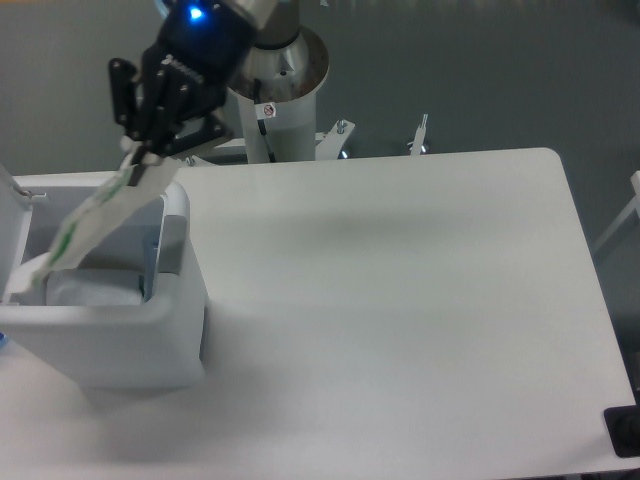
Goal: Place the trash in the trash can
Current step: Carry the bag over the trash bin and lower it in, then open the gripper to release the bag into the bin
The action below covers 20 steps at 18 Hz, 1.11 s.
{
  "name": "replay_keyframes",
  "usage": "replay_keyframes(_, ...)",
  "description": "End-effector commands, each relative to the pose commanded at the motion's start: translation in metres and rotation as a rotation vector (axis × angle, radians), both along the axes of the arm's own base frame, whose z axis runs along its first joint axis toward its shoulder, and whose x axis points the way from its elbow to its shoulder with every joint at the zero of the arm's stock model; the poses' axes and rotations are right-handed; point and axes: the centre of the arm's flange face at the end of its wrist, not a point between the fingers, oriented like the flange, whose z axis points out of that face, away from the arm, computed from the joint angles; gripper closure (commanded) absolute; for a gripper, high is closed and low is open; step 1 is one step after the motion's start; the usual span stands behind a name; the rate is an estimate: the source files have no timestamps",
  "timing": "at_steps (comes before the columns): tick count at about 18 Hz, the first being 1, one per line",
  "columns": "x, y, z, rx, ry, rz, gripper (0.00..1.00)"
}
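The pincer (140,158) is up above the back edge of the trash can (105,330). It is pinched tight on the top of the plastic bag (88,225) — the bag hangs down from it in a long slant, down and to the left. The low end of the bag is over the open top of the can, near its left side, and it looks blurry. I cannot tell if the bag's tip touches the can's wall.

The can is a big white box with round corners. It sits on the left part of the white worktop (400,300). Its lid (12,195) is flipped up at the far left, and a grey handle (172,243) shows on its right side. Inside, at the bottom, lies something pale and white (90,288) — I cannot tell what it is.

A blue light (196,13) glows on the arm above the pincer.
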Motion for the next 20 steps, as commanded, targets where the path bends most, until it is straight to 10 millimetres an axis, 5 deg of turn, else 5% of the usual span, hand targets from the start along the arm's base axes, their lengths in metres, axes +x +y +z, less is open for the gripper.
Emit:
replay_keyframes(6,0.017,0.014,-0.052,-0.052,0.002,-0.09,1.0)
replay_keyframes(12,0.019,0.024,-0.072,-0.082,-0.026,-0.106,1.0)
replay_keyframes(13,0.019,0.024,-0.07,-0.079,-0.023,-0.106,0.65)
replay_keyframes(14,0.019,0.024,-0.065,-0.072,-0.011,-0.105,0.14)
replay_keyframes(15,0.018,0.023,-0.058,-0.066,0.0,-0.101,0.0)
replay_keyframes(20,0.005,0.014,-0.039,-0.06,0.036,-0.049,0.0)
